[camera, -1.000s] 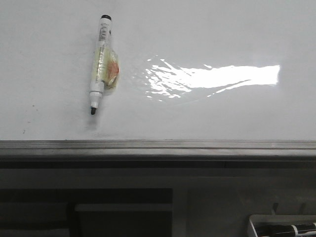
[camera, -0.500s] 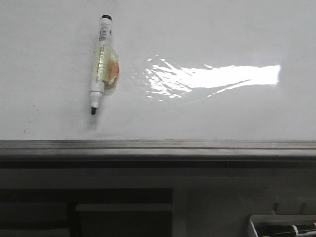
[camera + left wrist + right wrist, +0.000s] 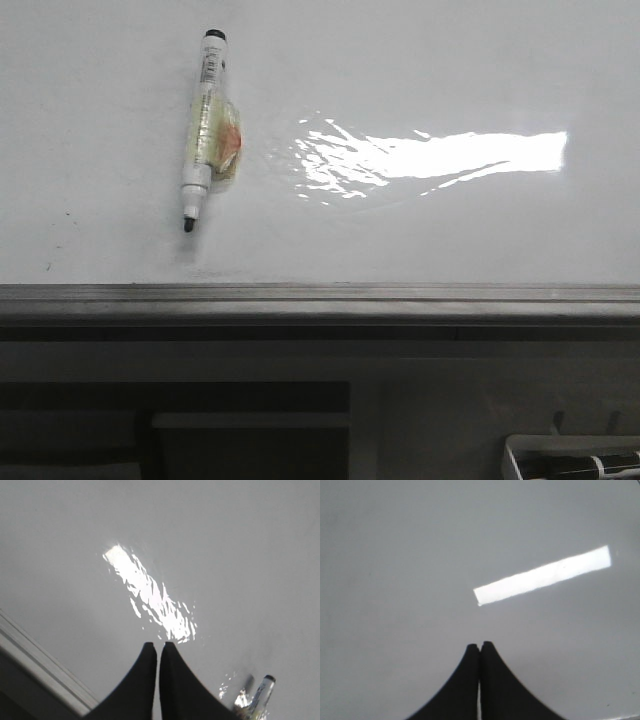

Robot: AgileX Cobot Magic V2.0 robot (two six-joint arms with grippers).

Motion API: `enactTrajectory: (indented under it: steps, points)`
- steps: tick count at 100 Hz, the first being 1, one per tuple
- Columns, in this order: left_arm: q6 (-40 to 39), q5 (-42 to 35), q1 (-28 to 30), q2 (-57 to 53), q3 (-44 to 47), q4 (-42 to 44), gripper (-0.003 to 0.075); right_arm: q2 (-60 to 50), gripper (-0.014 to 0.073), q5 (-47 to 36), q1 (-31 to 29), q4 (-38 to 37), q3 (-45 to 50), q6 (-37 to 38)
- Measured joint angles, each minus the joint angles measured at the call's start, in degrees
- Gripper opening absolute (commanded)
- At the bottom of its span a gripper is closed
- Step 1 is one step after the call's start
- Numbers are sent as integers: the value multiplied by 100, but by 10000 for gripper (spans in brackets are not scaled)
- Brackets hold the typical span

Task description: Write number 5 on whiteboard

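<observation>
Left claw (image 3: 158, 647): both black fingers pressed together at the tips, nothing between them. It hangs above the whiteboard (image 3: 240, 555), clear of the surface. A marker pen (image 3: 261, 694) shows near the fingers in the left wrist view, only partly in frame, not touched by them.

Right claw (image 3: 479, 646): fingers likewise closed tip to tip, empty, over bare board (image 3: 395, 555) with a bright strip of glare (image 3: 542, 576) ahead of them.

Neither claw appears in the front view. There the whiteboard (image 3: 450, 60) lies flat, white and glossy, with a glare patch (image 3: 430, 157) right of centre and a few small dark specks at the left. The marker pen (image 3: 203, 130) lies on the board's left part, uncapped, its dark tip (image 3: 188, 225) pointing toward the near edge, with a yellowish wrap around the barrel. No strokes of a number 5 are visible on the board. A grey metal rail (image 3: 320, 293) runs along the near edge. Below it, at lower right, a white tray (image 3: 520, 455) holds a dark-and-white object, partly cut off.
</observation>
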Motion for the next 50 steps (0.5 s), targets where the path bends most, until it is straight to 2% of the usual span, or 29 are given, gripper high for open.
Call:
enactTrajectory:
  steps: [12,23,36,50]
  points:
    - [114,59,0,0,0,-219,-20,0,-61,-13,0,628,0,99]
    - [931,488,0,0,-259,-92,-20,0,-61,212,0,802,-238,132]
    - [2100,807,0,62,-1135,664,-20,0,-61,951,0,841,-876,75]
    - [2459,1516,0,883,-2084,1616,-9,129,-61,1844,0,844,-1497,-445]
